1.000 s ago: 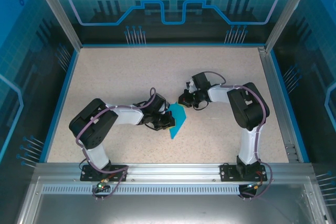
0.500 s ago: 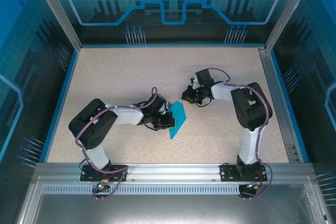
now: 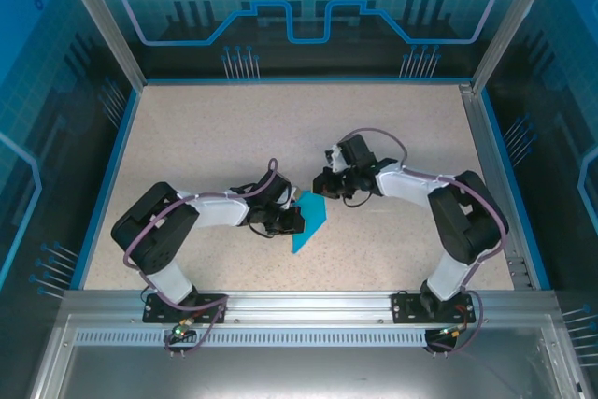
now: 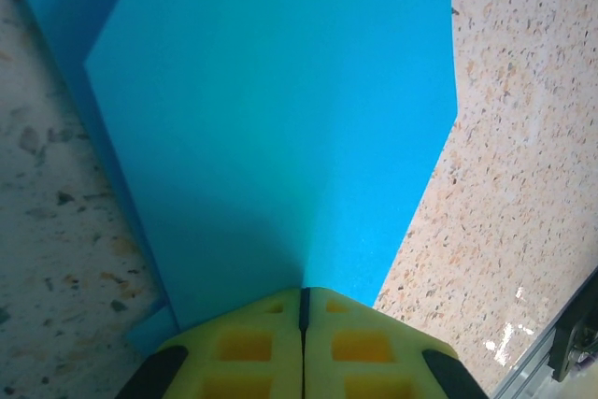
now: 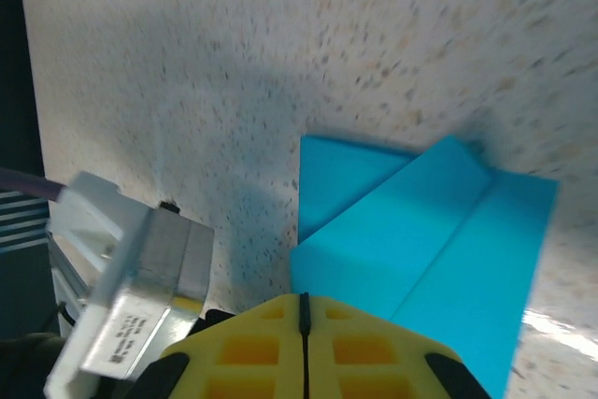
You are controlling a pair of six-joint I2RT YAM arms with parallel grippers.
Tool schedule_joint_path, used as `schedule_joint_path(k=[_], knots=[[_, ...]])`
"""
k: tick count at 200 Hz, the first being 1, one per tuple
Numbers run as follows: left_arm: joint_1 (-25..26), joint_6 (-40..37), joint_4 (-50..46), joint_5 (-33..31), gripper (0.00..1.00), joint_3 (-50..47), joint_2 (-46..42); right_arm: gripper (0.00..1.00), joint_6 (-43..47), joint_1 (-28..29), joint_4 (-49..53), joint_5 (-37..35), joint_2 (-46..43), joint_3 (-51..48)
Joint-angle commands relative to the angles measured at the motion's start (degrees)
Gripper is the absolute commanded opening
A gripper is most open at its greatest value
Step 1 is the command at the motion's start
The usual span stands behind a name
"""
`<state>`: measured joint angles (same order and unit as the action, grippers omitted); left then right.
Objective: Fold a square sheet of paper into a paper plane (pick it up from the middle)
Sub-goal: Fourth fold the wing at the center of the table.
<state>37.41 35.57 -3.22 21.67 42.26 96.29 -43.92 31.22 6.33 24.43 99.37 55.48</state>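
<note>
- Top external: the blue paper (image 3: pixel 310 224) lies on the speckled worktop (image 3: pixel 206 137), folded into a narrow shape with its point toward the near edge.
- The left gripper (image 3: pixel 297 221) sits against the paper's left side. The right gripper (image 3: pixel 322 186) is at the paper's far corner, touching it or just above it; I cannot tell which from up here.
- From this height I cannot read either pair of jaws.
- Left wrist: the left gripper (image 4: pixel 303 324) has its yellow pads pressed together, with only a thin seam between them, so the jaws are closed.
- The paper (image 4: pixel 280 119) spreads away from the pad tips as a broad flap, and a soft crease runs out from the seam. A second layer shows along the paper's left edge.
- I cannot tell whether the paper is pinched between the pads or only touched by their tips.
- The bare worktop (image 4: pixel 523 137) shows on both sides of the paper.
- Right wrist: the right gripper (image 5: pixel 303 324) also has its yellow pads tight together, so these jaws are closed too.
- The paper (image 5: pixel 420 231) begins right at the pad tips and spreads up and to the right, with stepped folded layers and a raised corner.
- I cannot see any paper caught between these pads.
- A silver box (image 5: pixel 131 296) with a label sits left of the paper, close beside the pads.
- The worktop (image 5: pixel 280 44) beyond the paper is blurred.
</note>
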Motion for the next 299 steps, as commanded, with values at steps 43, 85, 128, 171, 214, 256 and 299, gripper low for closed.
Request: schedule_joint_path(k=[43,85,128,171,214,256,299], knots=[[0.4,-1.4,-8.7,-2.3,0.07,-2.0,1.2,0.06,-2.1,2.0,-2.6,-1.2,8.6,1.1],[0.4,-1.4,-9.0,-2.5,0.07,-2.2,1.7,0.05,-1.1,0.6,-1.6,-4.1,10.4,0.7],[0.4,-2.1,-9.4,-2.9,0.07,-2.9,2.0,0.06,-0.5,-2.5,-0.8,-6.2,10.7,4.0],[0.4,-1.9,-9.4,-3.3,0.06,-3.3,1.6,0.06,-0.5,-6.4,-1.1,-4.5,13.4,6.3],[0.4,-1.7,-9.5,-3.3,0.07,-3.0,1.2,0.07,0.0,-6.0,-0.2,-2.0,8.7,6.5],[0.4,-1.3,-8.9,-2.8,0.07,-2.2,1.3,0.08,0.5,-1.3,0.9,-2.1,4.3,5.0],[0.4,-0.3,-7.7,-2.2,0.07,-1.9,0.8,0.07,-4.7,2.1,-6.4,-1.1,6.8,-0.1]])
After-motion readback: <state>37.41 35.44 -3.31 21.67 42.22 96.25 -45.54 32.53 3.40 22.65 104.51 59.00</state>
